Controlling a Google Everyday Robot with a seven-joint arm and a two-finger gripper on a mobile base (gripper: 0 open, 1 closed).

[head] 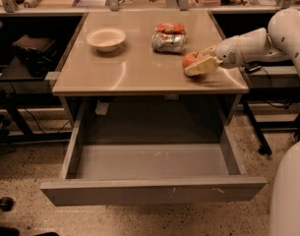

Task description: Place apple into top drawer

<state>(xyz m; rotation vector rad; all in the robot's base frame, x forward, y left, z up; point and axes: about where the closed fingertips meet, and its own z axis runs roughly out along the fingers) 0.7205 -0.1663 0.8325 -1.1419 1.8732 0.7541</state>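
The red apple [190, 59] sits on the tabletop near the front right corner. My gripper [198, 59] reaches in from the right. One finger lies along the apple's front and the other behind it, and it is still closing around the apple, which still rests on the table. The top drawer [154, 191] is pulled wide open below the table's front edge, and its grey floor is bare.
A white bowl [106, 38] stands at the table's back left. A red-and-silver foil snack bag [169, 36] lies at the back, just left of the apple. The table's [115, 73] front edge overhangs the drawer's rear. My white arm [267, 38] spans the right side.
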